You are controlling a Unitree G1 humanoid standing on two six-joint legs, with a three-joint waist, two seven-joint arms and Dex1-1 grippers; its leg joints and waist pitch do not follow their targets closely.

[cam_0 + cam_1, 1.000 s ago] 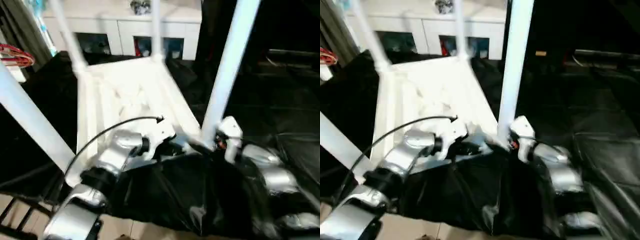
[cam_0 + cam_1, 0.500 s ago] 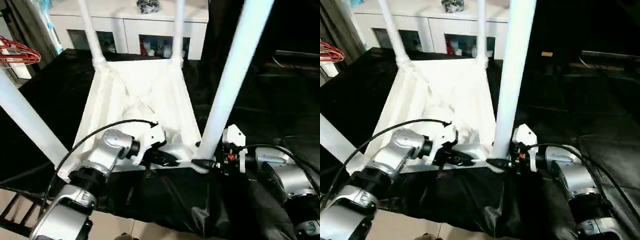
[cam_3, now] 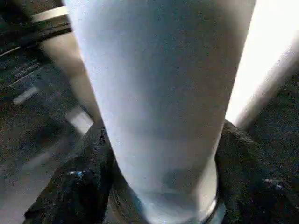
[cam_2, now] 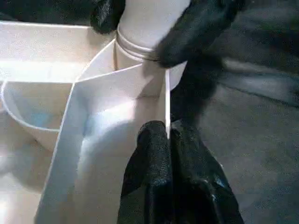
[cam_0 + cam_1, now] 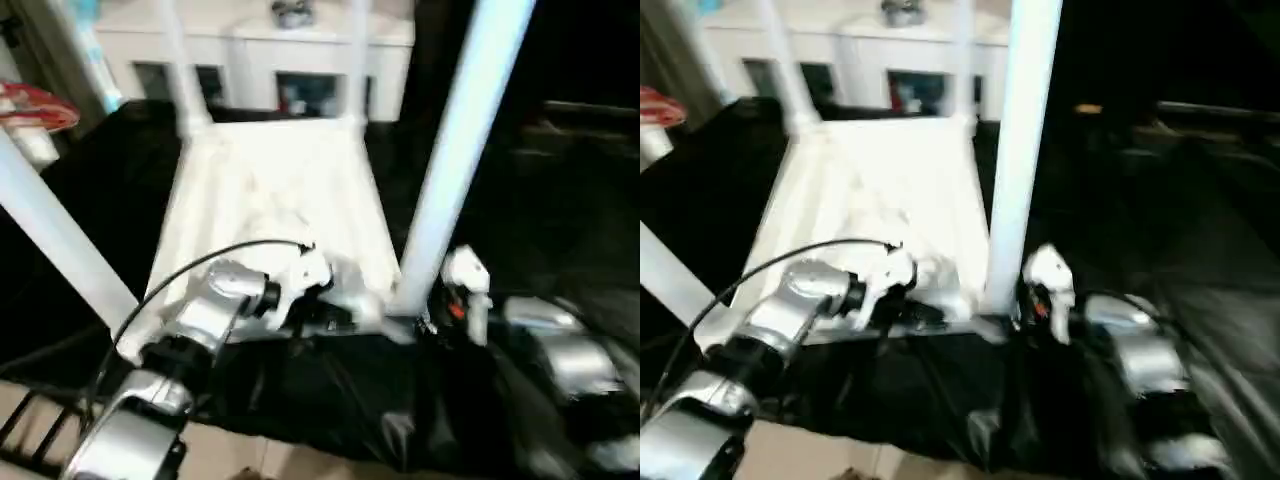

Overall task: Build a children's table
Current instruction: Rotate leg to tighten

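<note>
Overhead, from the head camera, the children's table (image 5: 270, 190) lies upside down on a black-draped tabletop (image 5: 560, 200), its four legs pointing up and cut off by the frame's upper edge; motion blur softens the ribbed underside. The left claw (image 5: 335, 322) sits at the near rim, half hidden behind its own wrist. Through the left wrist camera, its fingers (image 4: 159, 168) are clenched on the thin rim wall beside the corner socket. Through the right wrist camera, the right claw (image 3: 163, 186) grasps the near right leg (image 3: 159, 93) at its base, one finger on each side.
</note>
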